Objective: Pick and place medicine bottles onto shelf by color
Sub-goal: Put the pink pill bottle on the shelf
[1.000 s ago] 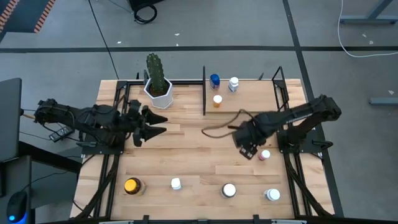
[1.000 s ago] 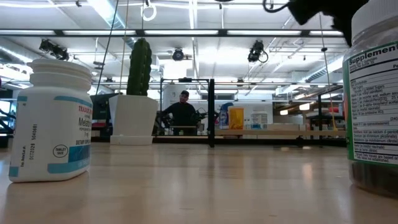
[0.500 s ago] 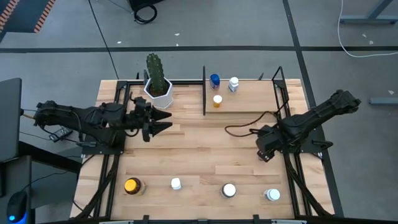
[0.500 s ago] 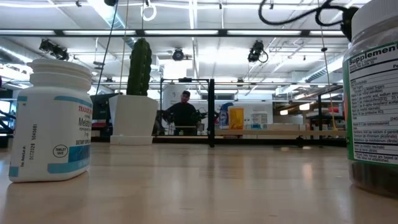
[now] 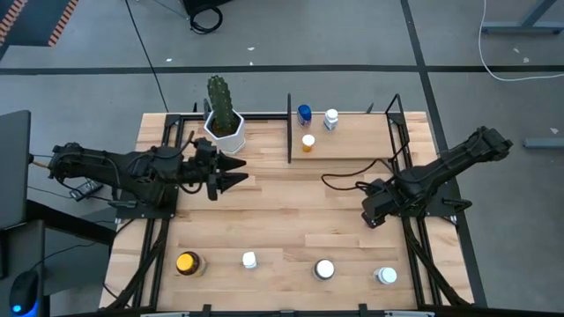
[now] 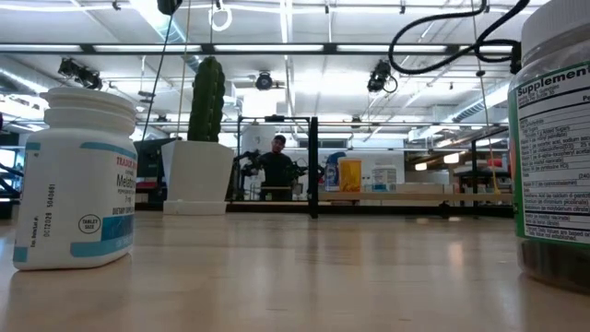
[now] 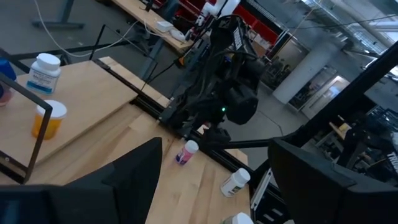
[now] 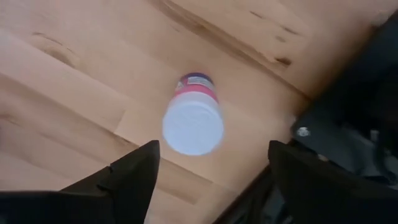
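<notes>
Robotics lab / industrial workshop floor. Evidence: slatted wood bench (image 5: 282,202) sits on bare grey concrete floor (image 5: 352,35) with black tape lines and loose cables. Low view shows exposed ceiling beams (image 6: 277,51), strip lights, a person (image 6: 277,164) at a far workstation. Left wrist view: more worktables (image 7: 155,15), red racking far back.

Pink bottle (image 8: 192,122) hidden beneath right gripper (image 5: 374,216) in high view, supplement jar (image 6: 554,138) cut by low view's edge, shelf bottle labels (image 6: 349,174) too small to read.
</notes>
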You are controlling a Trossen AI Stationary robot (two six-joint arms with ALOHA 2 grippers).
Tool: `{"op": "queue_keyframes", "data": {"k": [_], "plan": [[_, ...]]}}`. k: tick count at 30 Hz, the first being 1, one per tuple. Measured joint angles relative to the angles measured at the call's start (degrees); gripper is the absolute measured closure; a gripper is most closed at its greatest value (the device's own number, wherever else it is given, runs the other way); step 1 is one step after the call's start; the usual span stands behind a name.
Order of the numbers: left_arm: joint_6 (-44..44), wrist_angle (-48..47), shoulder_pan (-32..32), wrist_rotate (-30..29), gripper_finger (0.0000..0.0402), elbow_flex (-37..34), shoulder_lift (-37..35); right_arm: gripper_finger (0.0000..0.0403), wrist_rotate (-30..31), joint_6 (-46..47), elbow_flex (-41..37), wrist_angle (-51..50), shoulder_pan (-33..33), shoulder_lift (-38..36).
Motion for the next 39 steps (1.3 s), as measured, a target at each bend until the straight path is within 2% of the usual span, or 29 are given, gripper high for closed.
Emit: {"op": "queue_keyframes", "data": {"k": [6,20,28,39], "plan": [[0.0,-0.3,0.0,0.0,0.0104,0.0,0.0,0.0073,-0.1,2.7,-1.6,5.3,0.0,0.2],[0.1,-2.9,0.0,0.0,0.0104,0.0,0.0,0.0075,-0.6,6.5,-5.3,9.1,0.0,1.9],[0.1,-3.1,0.0,0.0,0.0104,0.0,0.0,0.0096,0.2,6.5,-5.3,10.5,-0.5,3.1],[0.1,-3.1,0.0,0.0,0.0104,0.0,0.0,0.0157,-0.7,6.1,-5.3,10.4,-2.7,3.1]]}}
